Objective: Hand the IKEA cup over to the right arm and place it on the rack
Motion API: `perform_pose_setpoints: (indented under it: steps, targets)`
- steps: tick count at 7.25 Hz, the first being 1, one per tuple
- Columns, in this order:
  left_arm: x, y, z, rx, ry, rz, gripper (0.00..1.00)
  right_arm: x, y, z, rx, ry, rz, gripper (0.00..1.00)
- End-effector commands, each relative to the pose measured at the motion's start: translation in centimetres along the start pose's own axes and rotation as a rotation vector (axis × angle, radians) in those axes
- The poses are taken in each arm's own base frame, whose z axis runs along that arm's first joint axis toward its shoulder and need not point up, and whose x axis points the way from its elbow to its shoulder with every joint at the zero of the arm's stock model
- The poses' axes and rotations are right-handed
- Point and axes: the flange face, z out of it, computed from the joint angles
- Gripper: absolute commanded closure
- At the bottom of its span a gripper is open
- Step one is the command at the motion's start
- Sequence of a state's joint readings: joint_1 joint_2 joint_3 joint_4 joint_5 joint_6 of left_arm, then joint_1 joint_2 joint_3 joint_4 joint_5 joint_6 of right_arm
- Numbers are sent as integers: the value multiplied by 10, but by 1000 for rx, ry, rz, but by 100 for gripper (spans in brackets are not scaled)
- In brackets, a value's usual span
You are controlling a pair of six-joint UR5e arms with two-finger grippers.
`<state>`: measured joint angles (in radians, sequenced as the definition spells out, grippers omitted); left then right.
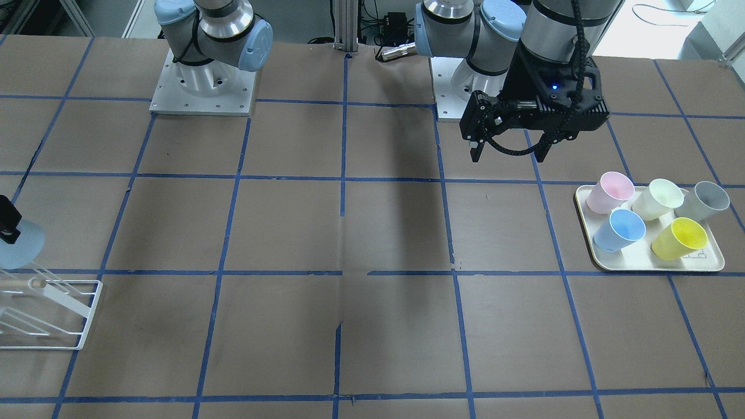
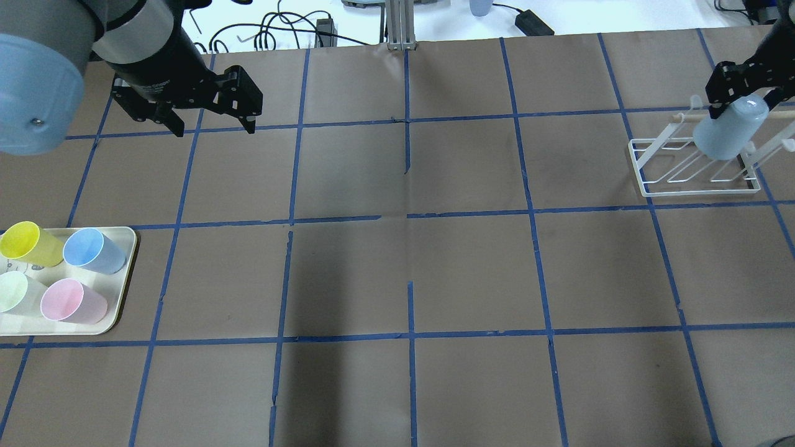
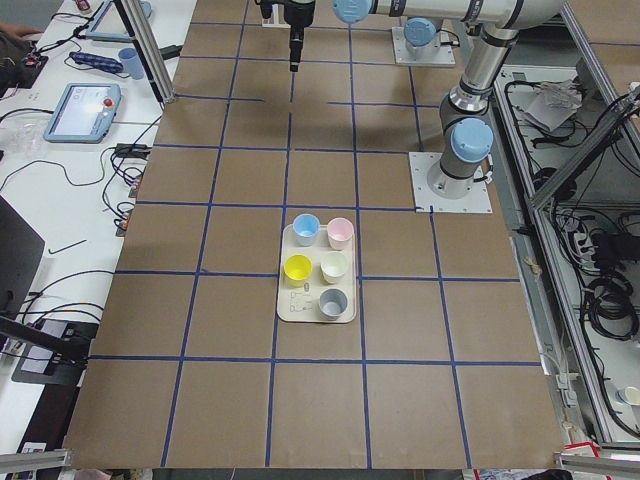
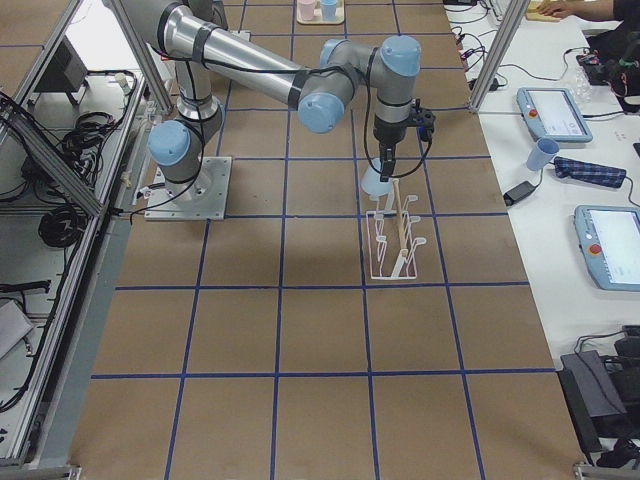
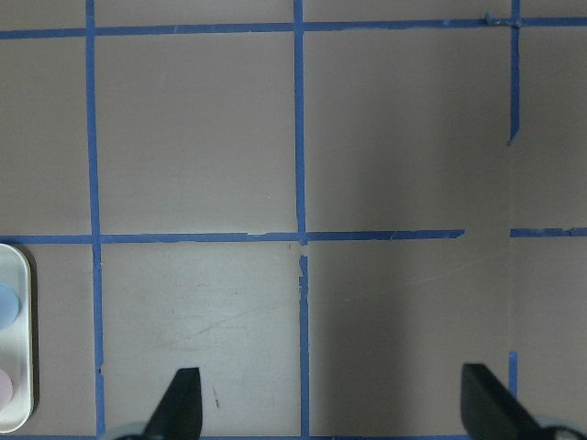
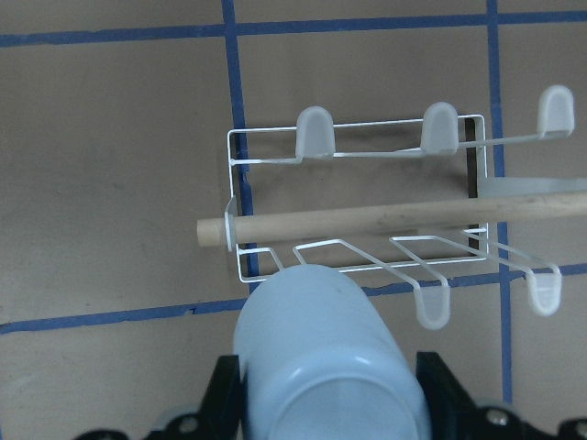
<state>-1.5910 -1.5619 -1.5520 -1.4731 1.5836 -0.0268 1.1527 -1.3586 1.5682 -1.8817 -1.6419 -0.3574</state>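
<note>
The pale ice-blue IKEA cup is tilted, mouth down, over the white wire rack at the table's far right. My right gripper is shut on the cup's base end. In the right wrist view the cup hangs just in front of the rack's wooden dowel; I cannot tell whether it touches a prong. The cup and rack also show at the front view's left edge. My left gripper is open and empty above bare table, also seen in the front view.
A cream tray at the near left holds a sky-blue cup, a yellow cup, a pink cup, a pale green cup and a grey cup. Blue tape lines grid the brown table.
</note>
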Motion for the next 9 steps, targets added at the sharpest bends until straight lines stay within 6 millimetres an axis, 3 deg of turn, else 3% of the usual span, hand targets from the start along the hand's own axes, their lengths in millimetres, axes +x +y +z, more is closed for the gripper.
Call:
perform_pose_setpoints:
  steps: [1,3,6,7,8,9]
  targets:
    - [-8,5,-9,11,10,60,0,1,-1,23,-18,-5,-4,100]
    - [-31,3,-9,-22,64,25,0,4,-4,35,-32,-12,-2,100]
    - [-36,3,-17,-95,48,35,0,5,-11,56,-47,-16,-3,94]
    - [-37,-2,-16,-102,21,37,0,6,-14,61,-40,-12,-5,82]
    - [-36,-1,-15,-100,21,41,0,7,-16,64,-40,-14,-16,47]
    - [-32,0,-15,-97,21,48,0,6,-16,62,-37,-16,-16,4]
